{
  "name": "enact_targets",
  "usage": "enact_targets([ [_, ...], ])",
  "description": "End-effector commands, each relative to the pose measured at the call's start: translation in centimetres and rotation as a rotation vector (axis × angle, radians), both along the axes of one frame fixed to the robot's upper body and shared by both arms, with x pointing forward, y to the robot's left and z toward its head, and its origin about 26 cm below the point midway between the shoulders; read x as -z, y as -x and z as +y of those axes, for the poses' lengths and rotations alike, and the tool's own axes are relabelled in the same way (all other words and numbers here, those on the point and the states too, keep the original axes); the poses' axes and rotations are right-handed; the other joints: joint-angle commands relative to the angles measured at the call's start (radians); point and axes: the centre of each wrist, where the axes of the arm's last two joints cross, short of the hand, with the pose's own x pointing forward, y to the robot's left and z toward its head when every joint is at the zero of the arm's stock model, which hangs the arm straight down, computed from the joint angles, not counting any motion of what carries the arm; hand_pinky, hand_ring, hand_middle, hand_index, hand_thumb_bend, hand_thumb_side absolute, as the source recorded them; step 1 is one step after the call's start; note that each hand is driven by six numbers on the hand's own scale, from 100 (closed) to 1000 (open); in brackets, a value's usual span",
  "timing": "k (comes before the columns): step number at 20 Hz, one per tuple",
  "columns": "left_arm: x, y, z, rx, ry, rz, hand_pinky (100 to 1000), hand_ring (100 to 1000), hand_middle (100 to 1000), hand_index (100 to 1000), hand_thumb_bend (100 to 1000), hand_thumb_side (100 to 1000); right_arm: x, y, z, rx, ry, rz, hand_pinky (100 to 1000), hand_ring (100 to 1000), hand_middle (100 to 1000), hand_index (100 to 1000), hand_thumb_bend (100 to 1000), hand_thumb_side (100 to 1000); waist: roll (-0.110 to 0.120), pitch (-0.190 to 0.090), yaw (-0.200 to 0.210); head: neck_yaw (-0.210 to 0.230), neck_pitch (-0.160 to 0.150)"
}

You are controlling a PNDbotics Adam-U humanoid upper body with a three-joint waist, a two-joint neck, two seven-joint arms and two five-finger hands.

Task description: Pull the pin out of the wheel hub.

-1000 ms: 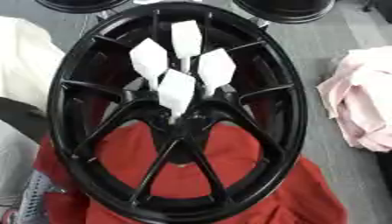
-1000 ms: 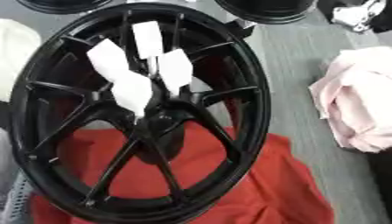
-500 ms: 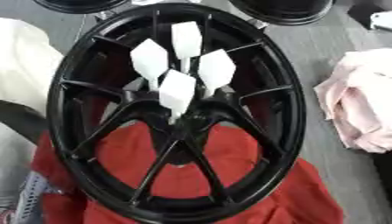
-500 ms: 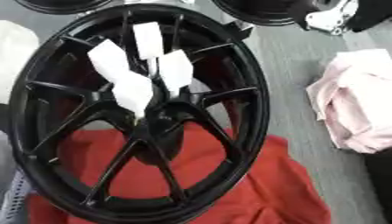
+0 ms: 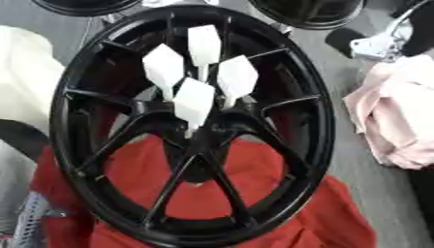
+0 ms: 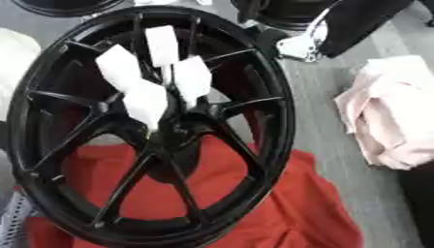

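Observation:
A large black spoked wheel (image 5: 101, 63) lies tilted over a red cloth (image 5: 280, 208). Several white pins with cube-shaped heads stand up from its hub (image 5: 202, 138); the nearest pin (image 5: 194, 101) is the lowest, and another pin (image 5: 204, 43) is the farthest. My right arm comes in from the upper right, black with a silver joint, and my right hand (image 6: 270, 39) shows as a dark shape just beyond the wheel's far right rim, apart from the pins. My left hand shows in neither view.
A crumpled pink cloth (image 5: 398, 116) lies on the grey surface to the right of the wheel. A white cloth (image 5: 25, 72) lies at the left. Two more black wheels (image 5: 318, 12) stand along the far edge.
My right arm has come into view from the upper right and reached down toward the wheel's far right rim. The wheel and pins have not moved.

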Motion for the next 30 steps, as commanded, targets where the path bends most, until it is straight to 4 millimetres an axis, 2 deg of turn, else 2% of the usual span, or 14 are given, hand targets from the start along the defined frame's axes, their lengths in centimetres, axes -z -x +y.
enact_targets([
  [1,-0.8,0.2,0.2,0.006,-0.023,-0.023,790,724,696,884,111,864,-0.4,-0.3,0.5,-0.003,-0.019,0.012,857,815,734,798,100,488,0.004,-0.030,0.001,-0.006,0.006],
  [5,-0.8,0.2,0.1,0.008,-0.021,-0.021,790,724,696,884,111,863,-0.1,-1.4,1.5,-0.020,-0.027,0.049,855,816,737,800,107,481,0.004,-0.033,0.004,-0.013,0.018],
  [13,-0.6,0.1,0.2,0.008,-0.018,-0.016,790,725,696,883,111,863,0.0,-2.9,2.7,-0.050,-0.033,0.102,853,823,745,832,205,437,0.004,-0.036,0.006,-0.018,0.029],
  [18,-0.5,0.1,0.2,0.007,-0.015,-0.014,790,726,696,883,111,864,0.1,-3.2,3.4,-0.077,-0.033,0.122,856,843,770,853,268,388,0.003,-0.037,0.008,-0.024,0.029],
  [25,-0.4,0.1,0.1,0.008,-0.013,-0.011,789,726,695,882,111,864,0.7,-3.7,4.0,-0.111,-0.024,0.157,857,853,778,829,368,277,0.003,-0.036,0.011,-0.030,0.035],
  [30,-0.4,0.1,0.1,0.010,-0.009,-0.009,789,727,695,881,111,865,1.4,-4.3,4.4,-0.119,-0.001,0.162,855,844,762,820,372,285,0.003,-0.036,0.014,-0.039,0.047],
])
